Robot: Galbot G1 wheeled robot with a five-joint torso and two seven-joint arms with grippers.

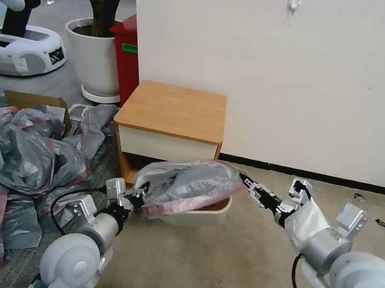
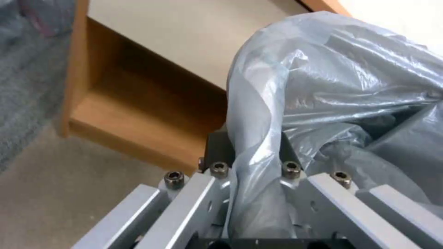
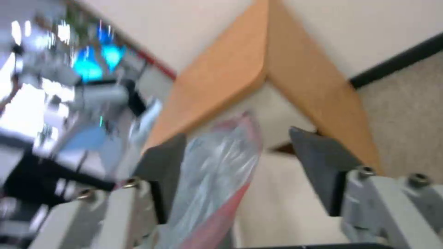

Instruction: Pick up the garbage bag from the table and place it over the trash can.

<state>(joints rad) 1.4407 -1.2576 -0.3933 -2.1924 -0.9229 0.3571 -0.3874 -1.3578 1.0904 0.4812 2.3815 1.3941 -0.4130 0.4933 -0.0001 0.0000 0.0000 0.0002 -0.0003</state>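
Note:
The garbage bag [image 1: 190, 183], grey and translucent with a pink-red band, hangs stretched between my two grippers just over the cream trash can [image 1: 221, 209]. The can stands on the floor in front of the table [image 1: 174, 108]. My left gripper [image 1: 140, 195] is at the bag's left end; in the left wrist view its fingers [image 2: 218, 148] are shut on bunched plastic [image 2: 323, 86]. My right gripper [image 1: 248, 181] is at the bag's right tip. In the right wrist view its fingers [image 3: 323, 162] stand wide apart, and the bag's rim [image 3: 221, 162] lies against one of them.
A big heap of grey and pink bags [image 1: 11, 157] and a cardboard box [image 1: 36, 100] lie to the left. A red bin [image 1: 126, 53], a white planter [image 1: 93, 57] and another robot's base [image 1: 16, 46] stand behind. Open floor [image 1: 228, 279] lies in front.

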